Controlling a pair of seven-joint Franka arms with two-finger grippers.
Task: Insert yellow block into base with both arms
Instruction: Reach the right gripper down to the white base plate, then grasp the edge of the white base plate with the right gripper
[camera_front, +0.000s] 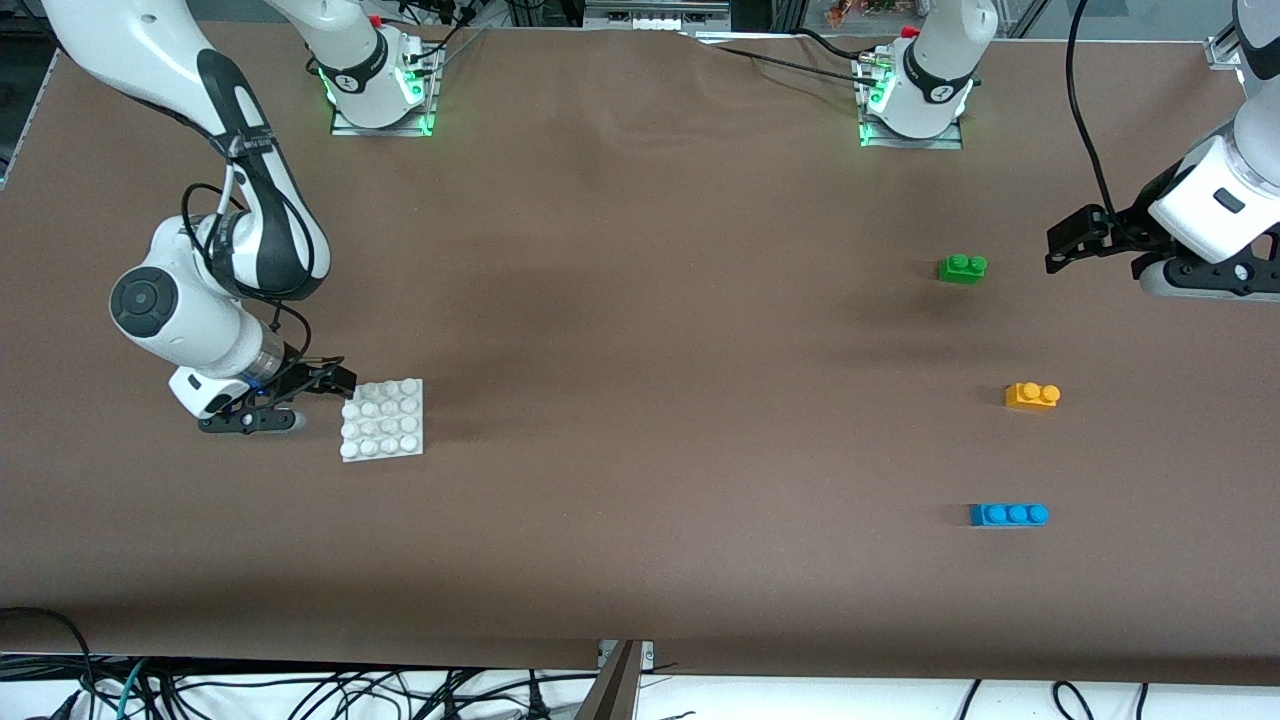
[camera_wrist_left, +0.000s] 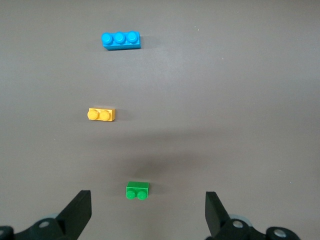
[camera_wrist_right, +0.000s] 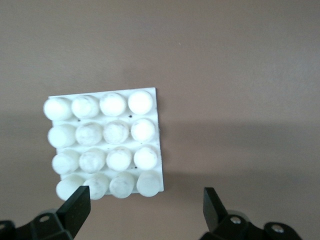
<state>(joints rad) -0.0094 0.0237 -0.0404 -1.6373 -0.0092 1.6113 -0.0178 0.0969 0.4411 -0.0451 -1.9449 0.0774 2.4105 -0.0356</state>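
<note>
The yellow block (camera_front: 1032, 396) lies on the table toward the left arm's end, between a green brick and a blue brick; it also shows in the left wrist view (camera_wrist_left: 101, 115). The white studded base (camera_front: 383, 420) lies flat toward the right arm's end and shows left of centre in the right wrist view (camera_wrist_right: 105, 145). My right gripper (camera_front: 335, 380) is low beside the base's edge, open and empty (camera_wrist_right: 145, 205), with one fingertip by a corner stud. My left gripper (camera_front: 1062, 245) hangs open and empty (camera_wrist_left: 147, 210) above the table beside the green brick, well apart from the yellow block.
A green two-stud brick (camera_front: 962, 268) lies farther from the front camera than the yellow block, close to the left gripper (camera_wrist_left: 137, 190). A blue three-stud brick (camera_front: 1008, 514) lies nearer the camera (camera_wrist_left: 120, 40). Brown table between base and bricks is bare.
</note>
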